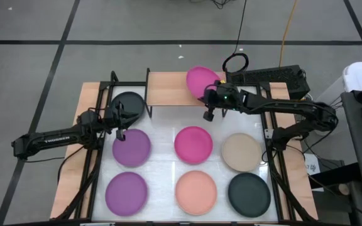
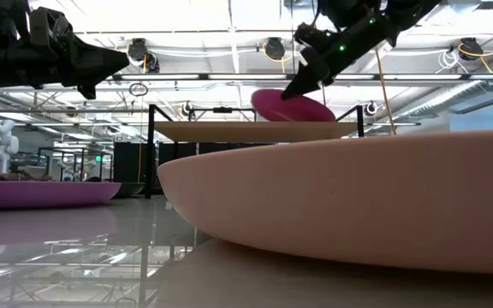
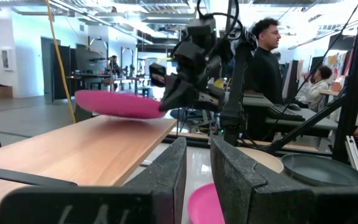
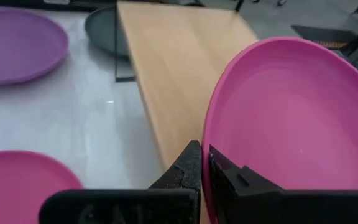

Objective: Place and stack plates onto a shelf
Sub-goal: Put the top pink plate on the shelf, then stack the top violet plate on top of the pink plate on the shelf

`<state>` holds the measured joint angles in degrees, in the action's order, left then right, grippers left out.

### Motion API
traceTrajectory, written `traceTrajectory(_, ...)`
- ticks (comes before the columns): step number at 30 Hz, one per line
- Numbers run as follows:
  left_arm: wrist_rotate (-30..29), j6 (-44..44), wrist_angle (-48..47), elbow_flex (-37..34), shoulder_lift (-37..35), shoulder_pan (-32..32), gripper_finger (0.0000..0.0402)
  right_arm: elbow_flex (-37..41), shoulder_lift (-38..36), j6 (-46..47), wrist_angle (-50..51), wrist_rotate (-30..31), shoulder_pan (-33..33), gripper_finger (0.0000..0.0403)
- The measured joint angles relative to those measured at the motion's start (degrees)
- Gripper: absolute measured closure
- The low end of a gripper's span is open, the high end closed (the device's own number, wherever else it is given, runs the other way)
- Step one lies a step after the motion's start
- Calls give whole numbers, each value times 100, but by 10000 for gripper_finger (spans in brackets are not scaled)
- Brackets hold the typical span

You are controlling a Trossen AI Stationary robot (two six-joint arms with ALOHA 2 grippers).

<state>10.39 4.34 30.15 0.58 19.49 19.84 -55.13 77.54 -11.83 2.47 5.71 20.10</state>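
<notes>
My right gripper (image 1: 207, 100) jaws pinch 1 pink plate (image 1: 201, 81) over the shelf (image 1: 168, 88). I should lower it flat, then let go. Left gripper (image 1: 119, 124) jaws narrow, empty.

A magenta pink plate (image 1: 200, 80) hangs slightly tilted just above the right end of the shelf (image 1: 168, 89), a low light-wood board on thin black legs at the far side of the table, its rim pinched by the right end effector (image 1: 207, 99). A black plate (image 1: 128, 105) lies just left of the shelf. On the white table lie six more: purple (image 1: 132, 147), magenta (image 1: 193, 144) and beige (image 1: 241, 151) in one row, purple (image 1: 126, 192), peach (image 1: 196, 192) and black (image 1: 249, 193) in the nearer row.
</notes>
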Motion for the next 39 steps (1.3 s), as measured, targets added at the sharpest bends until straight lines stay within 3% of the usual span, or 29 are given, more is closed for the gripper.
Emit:
traceTrajectory(21, 2, 0, 0, 0, -1, 0, 325, 0, 81, 205, 129, -1, -124, 393)
traceTrajectory(39, 1, 0, 2, 0, -2, 1, 325, 9, -25, 352, -101, -153, -351, 281)
